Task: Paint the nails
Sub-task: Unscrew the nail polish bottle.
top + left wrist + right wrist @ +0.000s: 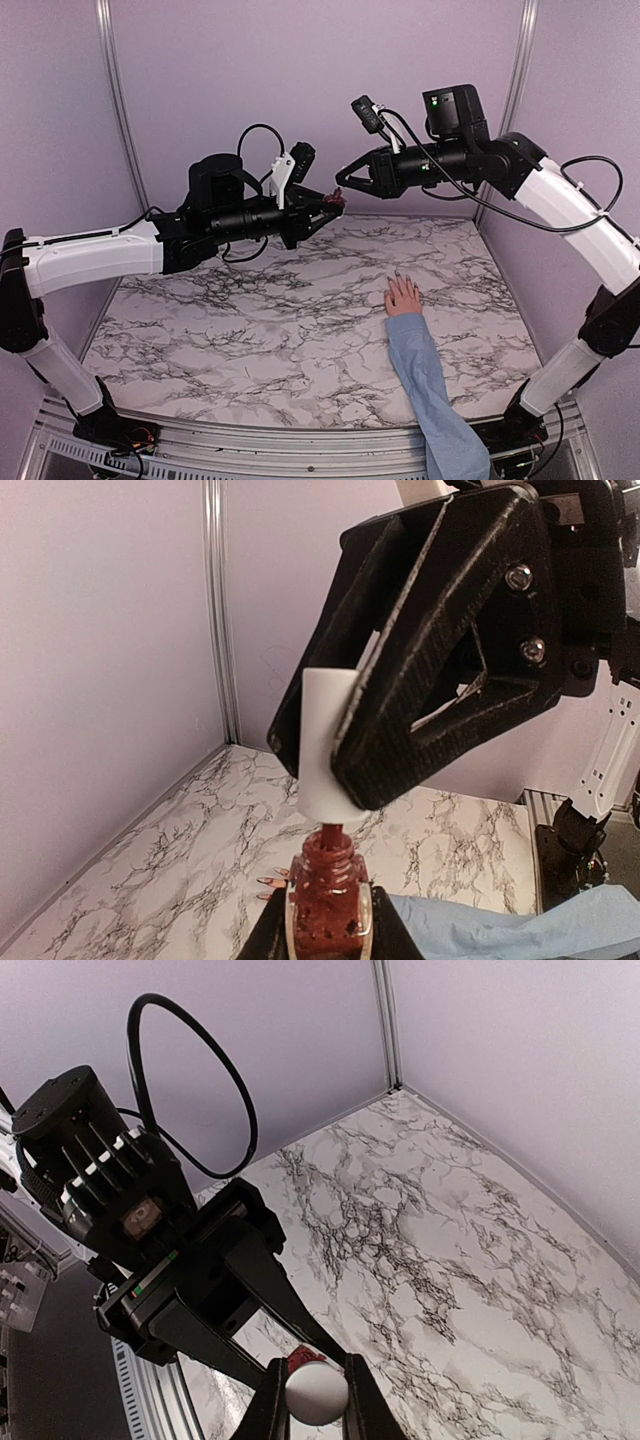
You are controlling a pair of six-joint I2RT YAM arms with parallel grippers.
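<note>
The left gripper is clamped on a red polish bottle. The right gripper pinches its white cap at the neck. Painting looks not begun: the nails lie well below both. Both wrist views show the cap meeting the bottle.

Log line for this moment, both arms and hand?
left gripper shut on polish bottle | right gripper shut on white cap | hand flat on table

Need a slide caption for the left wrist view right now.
Left gripper holds a red polish bottle while right gripper pinches its white cap; nails show below.
</note>
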